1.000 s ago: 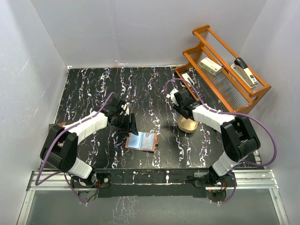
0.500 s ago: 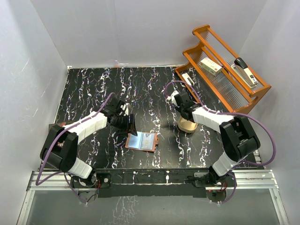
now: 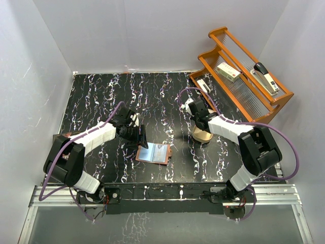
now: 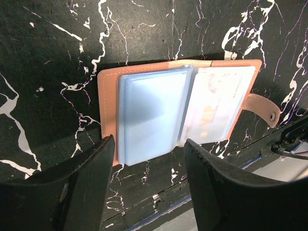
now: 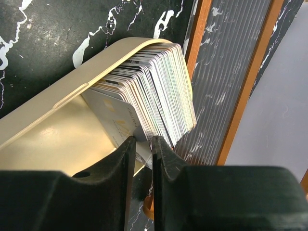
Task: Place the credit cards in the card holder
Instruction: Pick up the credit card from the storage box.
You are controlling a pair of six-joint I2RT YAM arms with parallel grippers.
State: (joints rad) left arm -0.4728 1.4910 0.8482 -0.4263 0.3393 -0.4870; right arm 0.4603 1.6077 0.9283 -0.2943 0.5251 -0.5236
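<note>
Leather card holder (image 4: pixel 159 110) lies open beneath spread left pincer (image 4: pixel 149 144).

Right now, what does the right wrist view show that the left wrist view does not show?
Only the right wrist view: a stack of credit cards standing in a tan dish, the right hand with its fingers nearly together at the stack's near end (a grip is unclear), and a wooden rack. Only the left wrist view: the open card holder with a printed card inside, and the left hand open over it. Both: the black marbled table.
</note>
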